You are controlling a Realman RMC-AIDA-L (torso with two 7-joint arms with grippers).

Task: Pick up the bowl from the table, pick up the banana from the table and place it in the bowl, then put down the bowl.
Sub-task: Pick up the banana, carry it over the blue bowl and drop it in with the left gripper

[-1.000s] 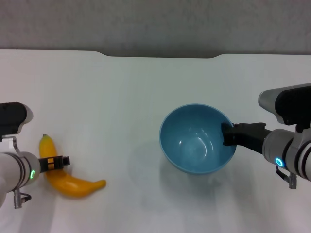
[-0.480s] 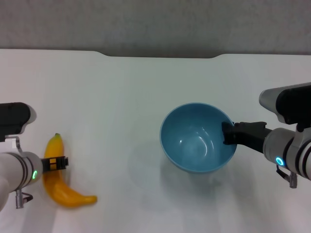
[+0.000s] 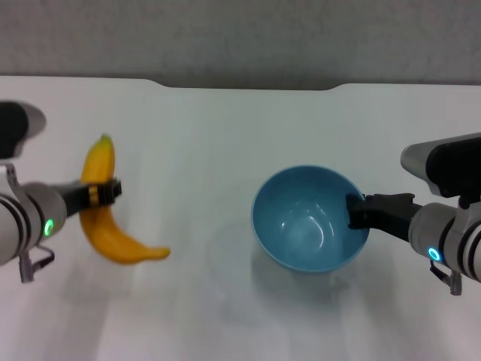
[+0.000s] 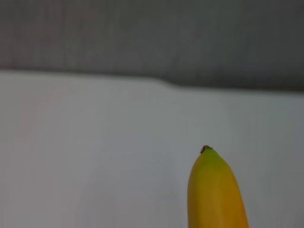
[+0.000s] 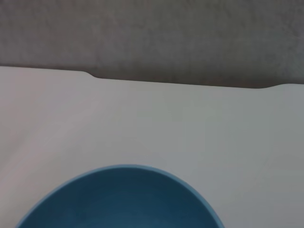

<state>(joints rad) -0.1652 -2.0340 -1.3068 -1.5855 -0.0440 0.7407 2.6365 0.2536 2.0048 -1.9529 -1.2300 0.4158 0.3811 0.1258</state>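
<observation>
Since the earlier head views, the banana (image 3: 105,213) has been carried up and toward the far side of the table (image 3: 225,135), and its green-tipped end still points away from the robot; the bowl (image 3: 310,218) has shifted only slightly.

One banana and one bowl are counted, and two grippers are seen. No brand, label or legible writing is visible on any of them; only a small lit ring is seen on each wrist.

The banana is clamped across its middle by the left gripper (image 3: 104,192), whose dark fingers are closed around the fruit. A faint shadow is cast below it on the table, so it appears to be held clear of the surface, on the left side and well apart from the bowl. In the left wrist view only the banana's upper end, yellow with a green tip, is shown against the white tabletop.

The bowl is gripped at its right rim by the right gripper (image 3: 356,210), with one finger inside the wall. Whether the bowl is lifted or resting cannot be told for certain. Nothing is held inside the bowl.
</observation>
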